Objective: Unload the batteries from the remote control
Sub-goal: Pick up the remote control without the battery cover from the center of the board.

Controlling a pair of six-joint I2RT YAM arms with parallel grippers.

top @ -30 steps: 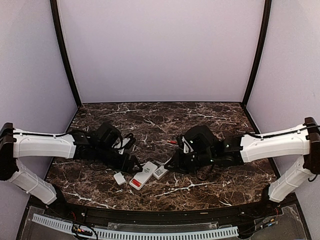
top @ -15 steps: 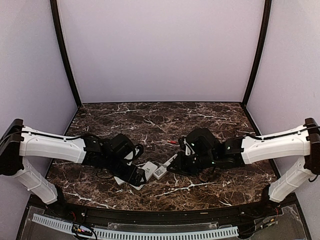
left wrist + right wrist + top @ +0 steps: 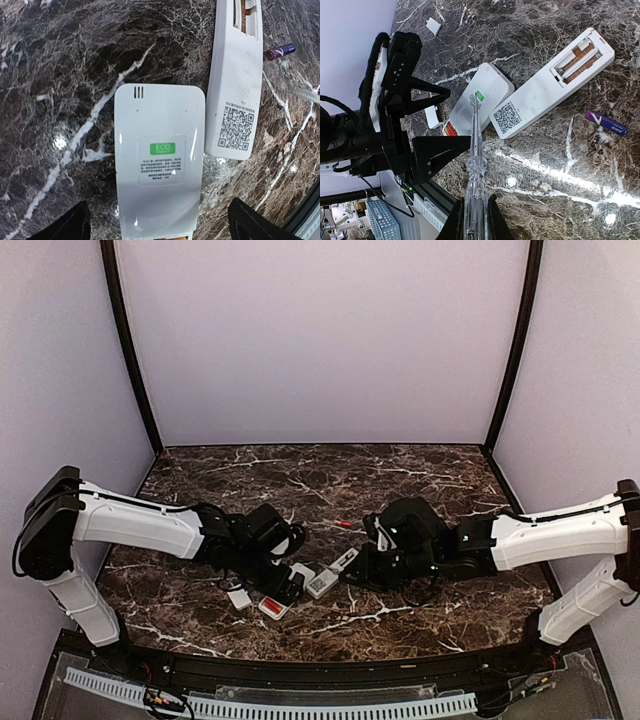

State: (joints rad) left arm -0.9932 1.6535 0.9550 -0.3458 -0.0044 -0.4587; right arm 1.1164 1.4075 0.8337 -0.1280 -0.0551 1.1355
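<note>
Since a second ago my left arm has swung rightward across the counter. My left fingers have spread wider and come over the wide remote, where before they stood off to its left. Red batteries sit in that remote's open bay, at the end toward the counter's near edge. The remote lies back-up near the middle of that edge, showing a green label.

A purple battery lies loose on the counter just beside the long remote, not touching it. That long remote lies just right of the wide one, QR code up, its bay open and empty. Farther toward the counter's centre a small red battery lies alone.

My left fingers stand wide apart, one tip on each side of the wide remote, holding nothing. My right fingers are clamped on a clear screwdriver. Its tip is by the long remote, and I cannot tell whether it touches.

A small white cover lies left of the wide remote. A second cover shows farther off in the right wrist view.
</note>
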